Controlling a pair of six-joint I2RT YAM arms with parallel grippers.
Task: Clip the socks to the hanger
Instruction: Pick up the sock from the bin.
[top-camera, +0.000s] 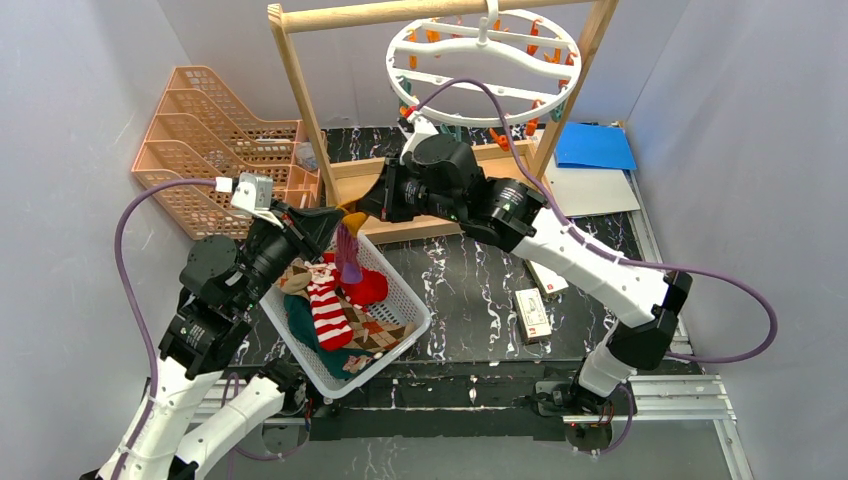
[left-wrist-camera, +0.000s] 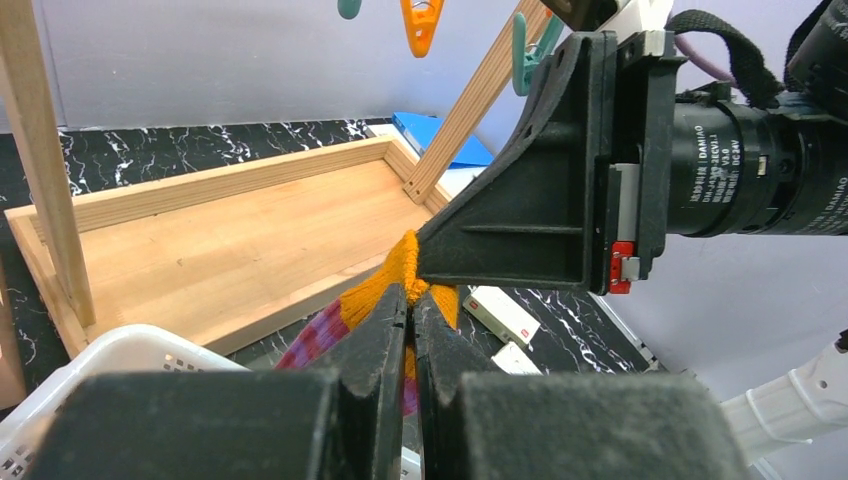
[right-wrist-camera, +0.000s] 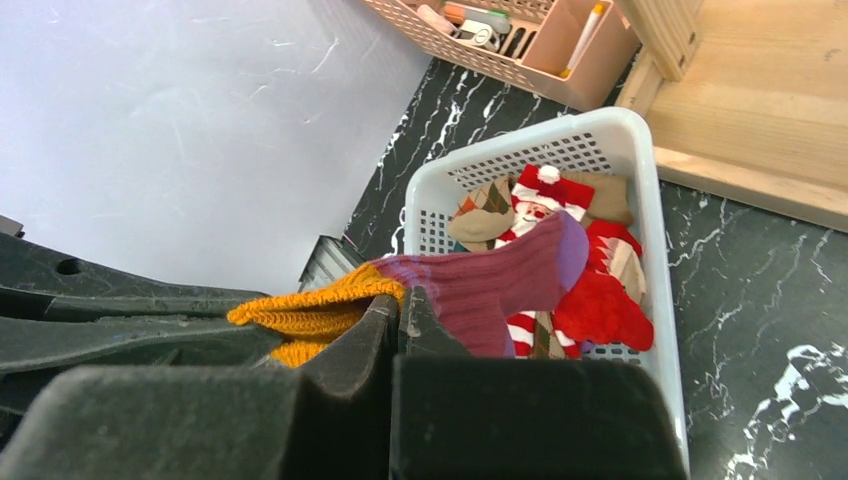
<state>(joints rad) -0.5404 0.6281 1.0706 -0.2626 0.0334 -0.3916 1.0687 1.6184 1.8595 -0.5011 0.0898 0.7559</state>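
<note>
Black fingertips of my left gripper (left-wrist-camera: 410, 300) fill the bottom of its wrist view, pressed together on the orange ribbed cuff of the maroon-purple fabric sock (right-wrist-camera: 500, 280). My right gripper (right-wrist-camera: 398, 310) is pinched on the same sock just beside them, where the cuff meets the purple leg. The sock hangs between both grips above the white perforated plastic basket (right-wrist-camera: 610, 118), where the red-and-white striped sock (top-camera: 327, 310) and the others lie.

As I judge it, the step is to get this cuff ready for a clip. To do it well, I should draw my two grips slightly apart so a short taut edge of cuff stands between them. Then I open my left gripper and let go, while my right gripper holds the sock, before it goes towards the round white plastic drying ring (top-camera: 398, 52). An orange plastic clip (left-wrist-camera: 421, 22) dangles above. One hand will likely have to let go to squeeze a clip, so the other must hold firm.

How deep each pinch bites is hidden behind my own fingers. From above, my right arm covers the ring's near clips, so I cannot tell which are free. The ring's hook is cut off at the frame's top, and I cannot see whether the toe touches the pile.
</note>
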